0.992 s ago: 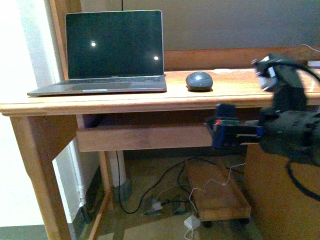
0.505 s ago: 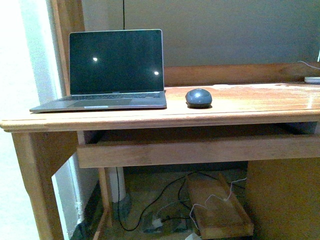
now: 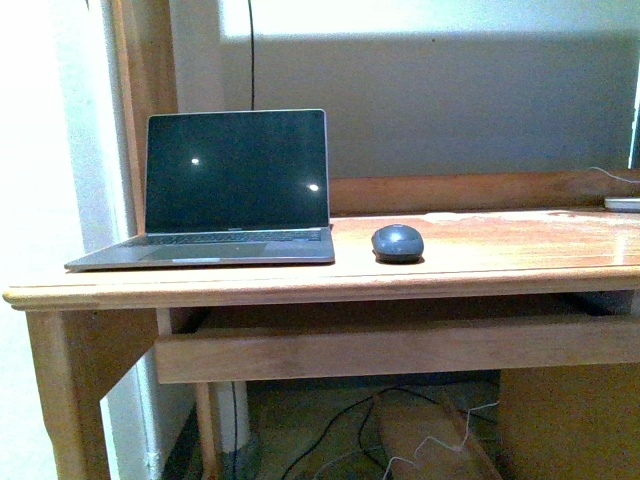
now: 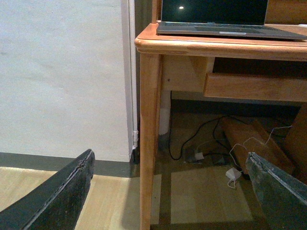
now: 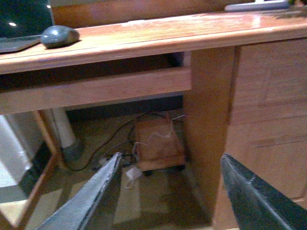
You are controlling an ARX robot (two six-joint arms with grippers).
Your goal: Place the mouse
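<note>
The dark grey oval mouse (image 3: 398,243) lies on the wooden desk (image 3: 480,270), just right of the open laptop (image 3: 236,190). It also shows in the right wrist view (image 5: 59,36) on the desktop. Neither arm shows in the front view. My left gripper (image 4: 168,201) is open and empty, low in front of the desk's left leg (image 4: 149,139). My right gripper (image 5: 170,201) is open and empty, low below the desktop beside the desk's right cabinet (image 5: 249,120). Both are well away from the mouse.
A drawer front (image 3: 400,345) runs under the desktop. Cables (image 4: 192,139), a white adapter (image 4: 233,174) and a wooden rolling board (image 5: 156,143) lie on the floor under the desk. A white wall (image 4: 62,76) stands left of the desk. A pale object (image 3: 622,204) sits at the desk's far right.
The right arm, in the front view earlier across the desk edge, has left that view. The front camera has moved upward, so desk, laptop and mouse sit lower in frame.
</note>
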